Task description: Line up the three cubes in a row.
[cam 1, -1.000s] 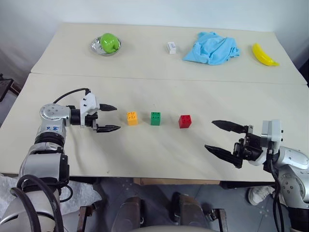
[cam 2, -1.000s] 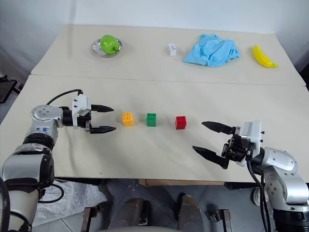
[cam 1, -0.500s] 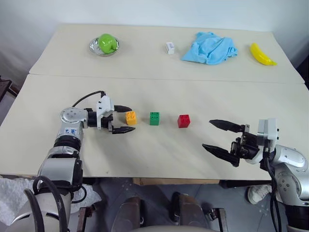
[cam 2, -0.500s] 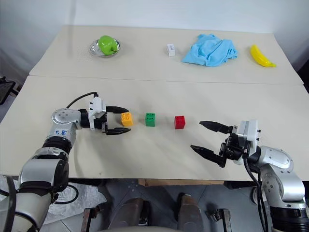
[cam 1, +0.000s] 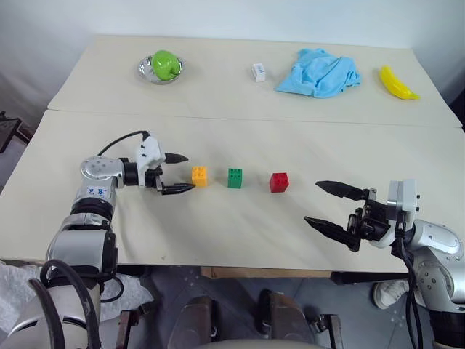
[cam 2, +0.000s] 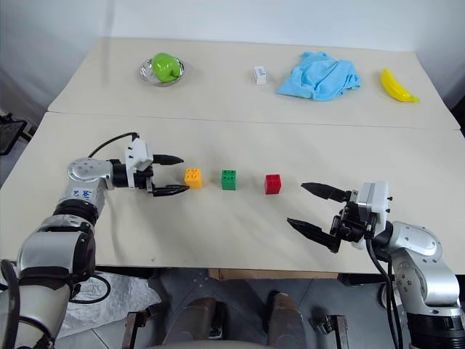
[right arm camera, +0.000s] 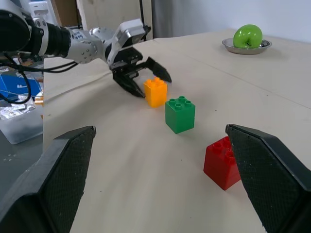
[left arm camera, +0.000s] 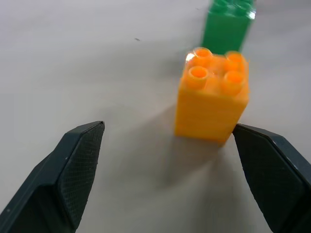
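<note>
Three studded cubes stand in a row on the near table: orange, green and red, with a wider gap between green and red than between orange and green. My left gripper is open and level just left of the orange cube. In the left wrist view, the orange cube sits close to one fingertip, with the green cube behind it. Nothing is held. My right gripper hangs open, to the right of the red cube and nearer the front edge, and is empty.
On the far table lie a green apple in a metal bowl, a small white block, a blue cloth and a banana. A seam joins the two tables. The table's front edge runs below my arms.
My left gripper has moved right toward the orange cube, still open. The cubes and the right arm have stayed put. The view shifted briefly and came back.
</note>
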Controlling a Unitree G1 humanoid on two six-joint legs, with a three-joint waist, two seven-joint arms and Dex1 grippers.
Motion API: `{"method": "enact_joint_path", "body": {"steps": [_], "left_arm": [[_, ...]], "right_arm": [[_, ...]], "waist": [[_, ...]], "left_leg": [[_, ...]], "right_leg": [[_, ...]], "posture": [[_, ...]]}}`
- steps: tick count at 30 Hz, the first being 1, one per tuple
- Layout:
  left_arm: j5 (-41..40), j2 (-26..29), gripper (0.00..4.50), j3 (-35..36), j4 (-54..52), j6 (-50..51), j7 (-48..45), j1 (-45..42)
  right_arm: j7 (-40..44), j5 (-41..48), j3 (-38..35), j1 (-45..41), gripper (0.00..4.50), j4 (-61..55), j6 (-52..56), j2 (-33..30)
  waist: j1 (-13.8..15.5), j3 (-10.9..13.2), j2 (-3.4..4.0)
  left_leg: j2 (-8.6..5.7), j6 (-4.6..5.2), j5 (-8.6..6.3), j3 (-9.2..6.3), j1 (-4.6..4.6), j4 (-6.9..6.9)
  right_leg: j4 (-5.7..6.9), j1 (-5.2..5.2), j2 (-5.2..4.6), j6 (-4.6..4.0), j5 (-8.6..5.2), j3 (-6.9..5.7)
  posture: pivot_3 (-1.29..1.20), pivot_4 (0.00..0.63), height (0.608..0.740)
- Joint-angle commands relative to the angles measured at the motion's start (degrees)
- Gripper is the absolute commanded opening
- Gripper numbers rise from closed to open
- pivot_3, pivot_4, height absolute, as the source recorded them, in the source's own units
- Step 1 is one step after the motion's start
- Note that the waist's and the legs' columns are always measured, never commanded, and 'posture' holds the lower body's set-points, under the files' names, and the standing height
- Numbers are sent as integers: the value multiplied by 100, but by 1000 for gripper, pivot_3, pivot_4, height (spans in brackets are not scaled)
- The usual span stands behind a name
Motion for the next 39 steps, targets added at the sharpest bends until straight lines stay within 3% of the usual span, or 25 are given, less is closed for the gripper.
{"method": "enact_joint_path", "body": {"steps": [1,16,22,31,34,39], "left_arm": [[-11,55,4471,28,40,-3,-158,-22],[-162,111,4471,94,-144,-252,-697,270],[-3,-191,4471,-37,-51,-309,-478,18],[369,-150,4471,-324,238,-306,-572,-482],[375,-88,3877,-379,227,-241,-1104,-521],[326,-58,2400,-344,183,-305,-1451,-475]], "right_arm": [[28,15,-42,54,4500,-131,-119,43],[167,1,-119,208,4500,-62,-166,15],[208,20,-124,184,4500,-71,-122,-3],[199,14,-196,277,4500,-133,-123,-26],[133,15,-252,405,4500,-218,-157,6],[27,-2,-212,498,4500,-303,-203,68]], "waist": [[1,0,0],[14,0,0],[13,0,0],[0,0,0],[4,0,0],[4,0,0]], "left_leg": [[0,0,0,0,0,0],[2,0,0,3,0,1],[0,8,-4,-4,-2,4],[-7,8,-4,10,-1,3],[-7,8,-4,10,-2,3],[-6,8,-4,10,-2,3]], "right_leg": [[0,0,0,0,0,0],[1,0,0,0,0,0],[5,0,-11,2,1,0],[3,0,-9,3,1,-1],[2,0,-9,3,1,-2],[2,0,-9,3,1,-1]], "posture": [[0,150,740],[0,150,740],[0,150,740],[0,150,740],[0,150,740],[0,150,740]]}}
